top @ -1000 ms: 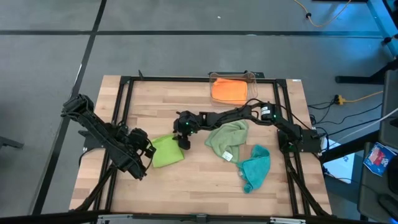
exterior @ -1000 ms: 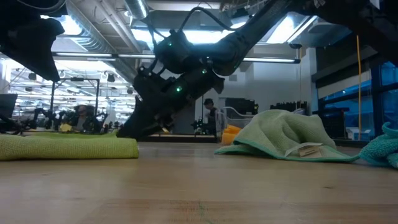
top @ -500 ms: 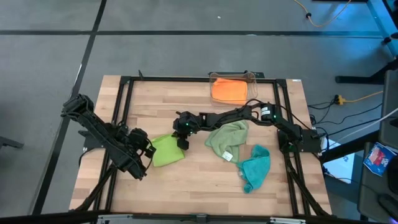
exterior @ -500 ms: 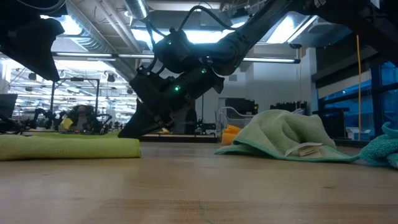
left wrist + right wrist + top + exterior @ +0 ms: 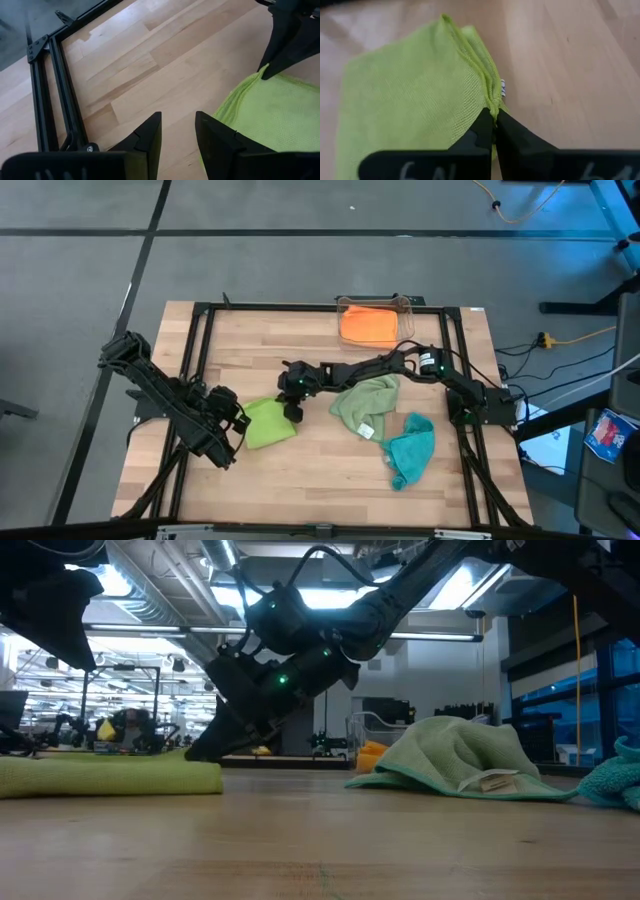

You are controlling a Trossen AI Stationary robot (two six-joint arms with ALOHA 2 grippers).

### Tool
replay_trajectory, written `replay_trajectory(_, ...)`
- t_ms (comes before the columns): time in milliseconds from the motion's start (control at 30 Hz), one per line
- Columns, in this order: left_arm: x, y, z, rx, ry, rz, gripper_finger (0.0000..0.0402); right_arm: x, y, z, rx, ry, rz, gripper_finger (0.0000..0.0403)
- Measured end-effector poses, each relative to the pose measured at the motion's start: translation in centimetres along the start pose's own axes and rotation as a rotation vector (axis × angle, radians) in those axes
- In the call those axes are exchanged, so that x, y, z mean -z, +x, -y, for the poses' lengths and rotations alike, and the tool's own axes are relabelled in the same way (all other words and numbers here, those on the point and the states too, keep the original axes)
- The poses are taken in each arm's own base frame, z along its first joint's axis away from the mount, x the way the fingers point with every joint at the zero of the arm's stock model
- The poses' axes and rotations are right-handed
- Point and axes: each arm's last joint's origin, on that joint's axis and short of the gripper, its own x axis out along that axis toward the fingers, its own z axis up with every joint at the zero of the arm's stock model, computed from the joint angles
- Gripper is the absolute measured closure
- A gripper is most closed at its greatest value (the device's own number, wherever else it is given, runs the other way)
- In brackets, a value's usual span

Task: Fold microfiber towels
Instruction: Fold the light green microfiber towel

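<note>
High view shows the right gripper (image 5: pixel 292 411), parted a second ago, now pinched onto the lime green towel's (image 5: pixel 268 423) right edge; little else differs. Left gripper (image 5: pixel 232 423) waits narrowly parted at the towel's left edge. Bare wood lies nearer; the sage towel (image 5: pixel 365 404) sits apparently clear, rightward.

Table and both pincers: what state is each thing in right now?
Lime green microfiber towel: folded flat, edge pinched.
Pale sage green towel with white tag: crumpled, unfolded.
Teal towel: crumpled, unfolded.
Orange towel: folded, inside the clear plastic bin.
Right pincer: shut on lime towel's edge.
Left pincer: open, empty, beside lime towel.
</note>
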Motion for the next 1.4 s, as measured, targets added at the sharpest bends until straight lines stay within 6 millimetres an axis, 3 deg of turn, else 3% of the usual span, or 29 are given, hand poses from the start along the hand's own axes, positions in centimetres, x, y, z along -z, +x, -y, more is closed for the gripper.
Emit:
replay_trajectory(333,0.0,0.0,0.0,0.0,0.0,0.0,0.029,-2.3,-0.3,-0.5,-0.003,-0.034,0.052,0.0397)
replay_trajectory(633,0.0,0.0,0.0,0.0,0.0,0.0,0.029,-2.2,-0.5,-0.6,0.196,-0.028,-0.037,0.0396)
replay_trajectory(933,0.0,0.0,0.0,0.0,0.0,0.0,0.029,-2.8,-0.8,-2.1,0.362,-0.056,-0.081,0.0393)
replay_trajectory(1400,0.0,0.0,0.0,0.0,0.0,0.0,0.029,-1.4,-1.3,-1.1,0.388,0.051,-0.235,0.0296)
